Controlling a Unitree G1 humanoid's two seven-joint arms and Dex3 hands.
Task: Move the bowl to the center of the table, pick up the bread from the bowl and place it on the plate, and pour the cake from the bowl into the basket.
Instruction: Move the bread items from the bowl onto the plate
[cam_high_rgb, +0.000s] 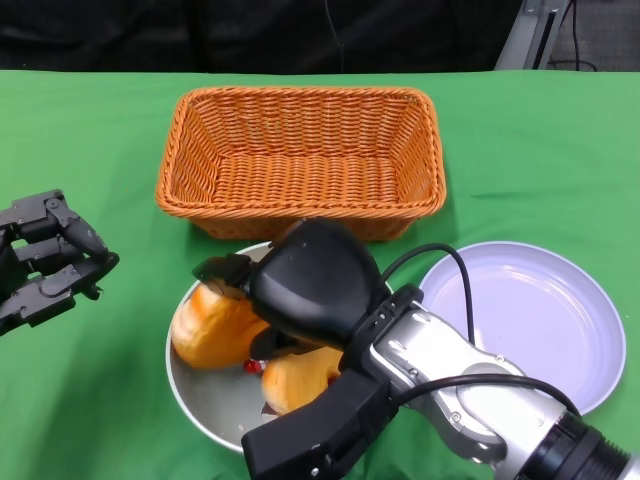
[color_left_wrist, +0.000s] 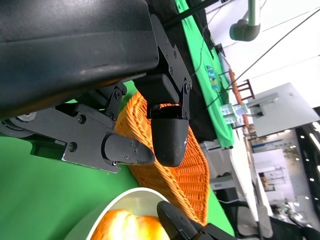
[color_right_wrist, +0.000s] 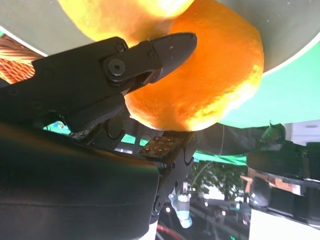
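Over the bowl (cam_high_rgb: 195, 400), between basket (cam_high_rgb: 300, 160) and plate (cam_high_rgb: 520, 315), my right hand (cam_high_rgb: 305, 285) reaches around the bread (cam_high_rgb: 215, 325); the wrist view shows fingers (color_right_wrist: 165, 47) against it, though whether I truly grip it I cannot tell. I should close gently and lift straight, sparing the cake (cam_high_rgb: 300, 378). My left hand (cam_high_rgb: 45, 260) hovers empty, fingers together. My palm hides much of the bowl.

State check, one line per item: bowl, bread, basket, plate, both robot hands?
bowl: upright in front of the basket, holds bread pieces; a small red item shows between them.
bread: in the bowl, not lifted out.
basket: upright, nothing inside.
plate: nothing on it.
right robot hand: over the bowl, fingers against the bread; grip unclear.
left robot hand: holds nothing, off to the bowl's side.
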